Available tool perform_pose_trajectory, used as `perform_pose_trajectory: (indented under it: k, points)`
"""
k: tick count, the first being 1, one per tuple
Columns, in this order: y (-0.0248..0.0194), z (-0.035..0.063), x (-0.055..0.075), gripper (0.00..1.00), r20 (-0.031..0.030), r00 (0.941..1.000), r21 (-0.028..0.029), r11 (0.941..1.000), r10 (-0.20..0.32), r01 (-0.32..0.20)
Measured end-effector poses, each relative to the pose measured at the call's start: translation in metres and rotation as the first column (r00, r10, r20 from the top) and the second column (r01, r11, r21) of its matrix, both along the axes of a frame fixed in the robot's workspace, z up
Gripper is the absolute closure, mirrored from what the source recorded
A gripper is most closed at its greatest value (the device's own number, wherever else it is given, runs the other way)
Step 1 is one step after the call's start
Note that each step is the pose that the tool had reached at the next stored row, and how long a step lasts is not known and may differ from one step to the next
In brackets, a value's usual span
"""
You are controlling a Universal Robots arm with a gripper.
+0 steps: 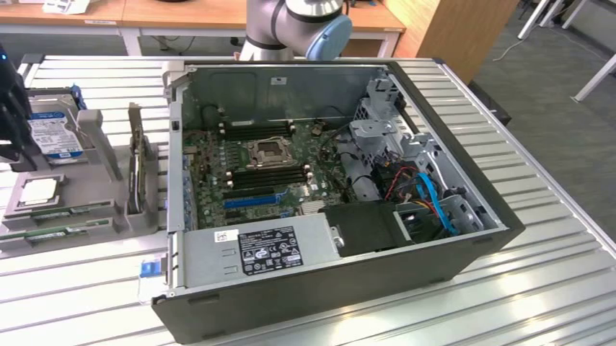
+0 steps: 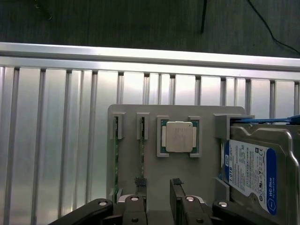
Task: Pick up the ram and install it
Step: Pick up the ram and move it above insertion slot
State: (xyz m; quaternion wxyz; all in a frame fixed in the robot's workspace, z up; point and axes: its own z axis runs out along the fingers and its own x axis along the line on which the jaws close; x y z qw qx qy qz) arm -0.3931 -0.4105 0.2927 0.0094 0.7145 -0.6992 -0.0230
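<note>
Two green ram sticks stand on edge in slots of a grey holder [image 2: 206,187]: one ram stick [image 2: 142,157] and a second [image 2: 116,161] beside it. My gripper [image 2: 157,182] hovers over the holder, open, with nothing between its fingers; one fingertip [image 2: 139,180] is close to the nearer stick. In the exterior view the ram sticks [image 1: 56,215] lie at the front of the holder [image 1: 106,220] on that view's left, with the gripper [image 1: 11,140] above it at the picture's edge. The open computer case [image 1: 337,288] shows the motherboard's black memory slots [image 1: 271,177].
On the holder also sit a square silver processor [image 2: 178,137] and a blue-labelled hard drive [image 2: 253,173]. An expansion card [image 1: 135,169] stands upright in the holder, at its side nearest the case. The case's power supply [image 1: 260,249] and drive cage [image 1: 376,137] flank the motherboard. All rests on a slatted metal table [image 1: 539,288].
</note>
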Motion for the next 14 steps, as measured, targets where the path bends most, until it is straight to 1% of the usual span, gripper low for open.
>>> perform_pose_trajectory:
  k: [14]
  points:
    - [0.0000, -0.0111, 0.000, 0.67, 0.0000, 1.0000, 0.0000, 1.0000, 0.000, 0.000]
